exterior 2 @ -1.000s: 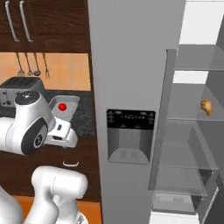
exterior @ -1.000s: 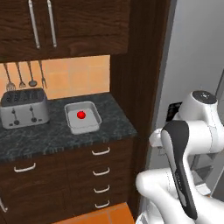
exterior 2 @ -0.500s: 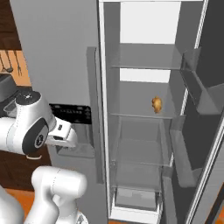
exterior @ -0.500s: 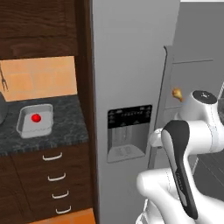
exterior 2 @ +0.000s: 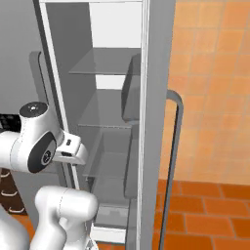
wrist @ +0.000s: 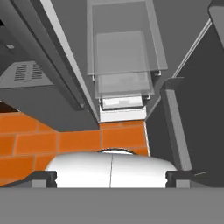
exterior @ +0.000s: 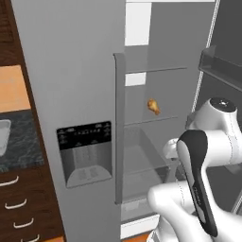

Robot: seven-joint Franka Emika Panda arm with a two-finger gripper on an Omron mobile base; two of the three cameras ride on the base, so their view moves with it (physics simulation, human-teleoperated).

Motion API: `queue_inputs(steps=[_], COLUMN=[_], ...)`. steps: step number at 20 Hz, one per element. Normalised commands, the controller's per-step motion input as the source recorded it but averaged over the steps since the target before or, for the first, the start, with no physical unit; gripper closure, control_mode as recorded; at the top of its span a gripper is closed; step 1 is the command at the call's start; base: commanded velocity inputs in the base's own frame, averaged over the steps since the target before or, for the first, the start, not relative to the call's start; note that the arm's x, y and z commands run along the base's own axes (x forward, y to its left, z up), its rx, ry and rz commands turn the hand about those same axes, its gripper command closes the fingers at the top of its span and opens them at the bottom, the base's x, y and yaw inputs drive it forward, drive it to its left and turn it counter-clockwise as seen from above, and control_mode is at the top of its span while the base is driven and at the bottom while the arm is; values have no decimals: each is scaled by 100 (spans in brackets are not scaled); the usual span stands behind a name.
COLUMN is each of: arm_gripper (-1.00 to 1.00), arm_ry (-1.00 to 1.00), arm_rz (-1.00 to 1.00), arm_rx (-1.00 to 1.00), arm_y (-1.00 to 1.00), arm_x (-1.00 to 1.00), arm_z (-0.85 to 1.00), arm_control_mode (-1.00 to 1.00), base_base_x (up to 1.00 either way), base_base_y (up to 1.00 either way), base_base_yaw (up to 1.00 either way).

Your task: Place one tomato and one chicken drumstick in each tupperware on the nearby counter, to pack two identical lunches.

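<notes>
Left base view: small golden-brown chicken drumstick (exterior: 152,106) sits on a glass shelf inside the tall grey fridge (exterior: 75,85), to the left of the arm's white elbow. Corner of a shallow light-grey tupperware tray (exterior: 3,137) pokes in at 9 o'clock on the black marbled stone desk (exterior: 21,144), well apart from the fridge. No tomato visible in these frames. Hand view: tool (wrist: 111,177) spread wide, nothing between the tips, pointing down at the orange tiled floor (wrist: 65,140) and the clear bottom drawer (wrist: 124,65), not at the drumstick. Judgement: fetching the drumstick is the step in hand, grasp not started. Risks: arm has to lift and reach in between the open fridge door (exterior 2: 156,122) and the closed door's edge, so elbow or wrist could clip a door or a shelf lip; drumstick is small and rounded, so a bad approach could shove it deeper along the shelf or let it roll out of the pinch.
</notes>
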Motion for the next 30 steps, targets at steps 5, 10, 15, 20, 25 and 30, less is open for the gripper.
queue_inputs(steps=[5, 10, 15, 20, 25, 30], arm_gripper=[-100, -100, -100, -100, -100, -100], arm_ry=[0, 0, 0, 0, 0, 0], arm_rz=[0, 0, 0, 0, 0, 0], arm_rx=[0, 0, 0, 0, 0, 0], arm_y=[0, 0, 0, 0, 0, 0], arm_x=[0, 0, 0, 0, 0, 0], arm_z=[0, 0, 0, 0, 0, 0], arm_control_mode=[100, 100, 100, 100, 100, 100], base_base_x=[37, 54, 43, 23, 23, 2], base_base_y=[22, 3, -5, -29, -3, 0], base_base_yaw=[-9, -1, 0, 0, 0, 0])
